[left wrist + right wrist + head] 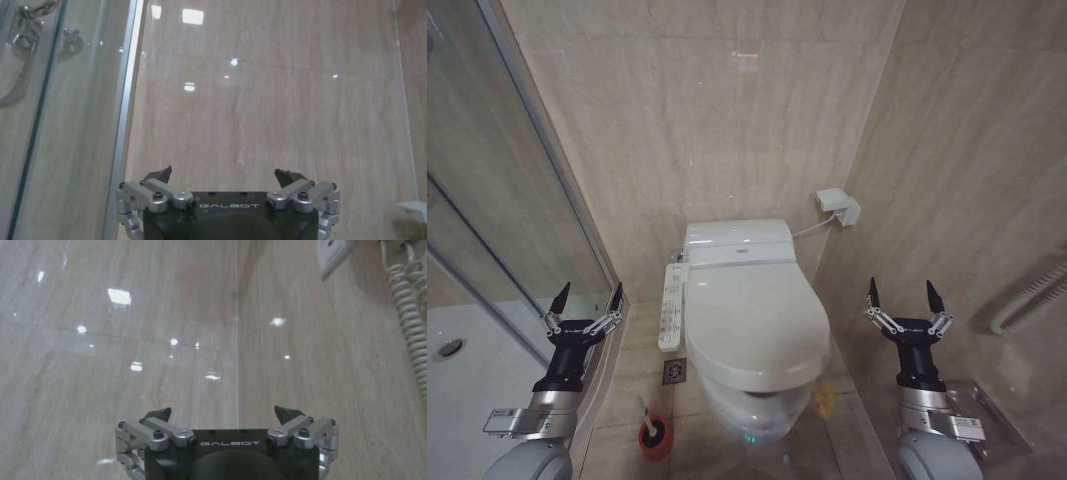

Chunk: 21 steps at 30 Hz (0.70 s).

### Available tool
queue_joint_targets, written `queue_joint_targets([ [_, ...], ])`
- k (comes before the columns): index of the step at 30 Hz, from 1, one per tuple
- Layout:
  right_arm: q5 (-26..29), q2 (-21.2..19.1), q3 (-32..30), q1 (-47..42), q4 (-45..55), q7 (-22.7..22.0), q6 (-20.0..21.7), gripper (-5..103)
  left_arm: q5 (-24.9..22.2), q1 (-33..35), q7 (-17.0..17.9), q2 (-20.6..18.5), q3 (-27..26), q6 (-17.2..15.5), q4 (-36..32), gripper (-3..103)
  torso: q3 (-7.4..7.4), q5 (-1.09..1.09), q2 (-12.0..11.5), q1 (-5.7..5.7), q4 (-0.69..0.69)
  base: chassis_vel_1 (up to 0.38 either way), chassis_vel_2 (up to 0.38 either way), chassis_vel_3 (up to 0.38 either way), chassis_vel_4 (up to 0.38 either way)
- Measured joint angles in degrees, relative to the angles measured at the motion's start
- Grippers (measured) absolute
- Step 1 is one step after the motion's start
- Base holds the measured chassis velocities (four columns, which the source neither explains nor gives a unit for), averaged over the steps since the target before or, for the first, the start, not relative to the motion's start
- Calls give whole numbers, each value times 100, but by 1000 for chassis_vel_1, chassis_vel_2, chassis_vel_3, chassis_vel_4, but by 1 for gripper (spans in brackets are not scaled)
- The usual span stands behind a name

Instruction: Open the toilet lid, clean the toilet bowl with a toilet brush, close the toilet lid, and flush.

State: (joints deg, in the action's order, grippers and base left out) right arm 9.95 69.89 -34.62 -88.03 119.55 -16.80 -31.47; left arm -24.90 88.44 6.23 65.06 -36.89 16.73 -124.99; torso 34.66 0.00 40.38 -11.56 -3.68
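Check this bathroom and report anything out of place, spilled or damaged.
Nothing stands out. The toilet lid is down, and the toilet brush stands in its red holder on the floor beside the bowl. The left pincer and right pincer are raised, open and empty.

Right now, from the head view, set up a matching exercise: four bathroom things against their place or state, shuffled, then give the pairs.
Things:
1. toilet lid
2. toilet brush
3. left gripper
4. button panel

Place or state:
A. standing in a red holder on the floor
B. raised beside the glass shower door, fingers open
C. shut down over the bowl
D. mounted along the toilet's left side

Pairs: 1-C, 2-A, 3-B, 4-D
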Motion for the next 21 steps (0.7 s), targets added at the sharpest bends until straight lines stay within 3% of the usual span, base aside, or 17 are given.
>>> queue_joint_targets([
  [21, -63, 72, 33, 2, -1, 17, -34, 100, 11, 38, 36, 25, -63, -55, -135, 100, 3, 0, -3, -6, 2, -12, 16, 13, -15],
])
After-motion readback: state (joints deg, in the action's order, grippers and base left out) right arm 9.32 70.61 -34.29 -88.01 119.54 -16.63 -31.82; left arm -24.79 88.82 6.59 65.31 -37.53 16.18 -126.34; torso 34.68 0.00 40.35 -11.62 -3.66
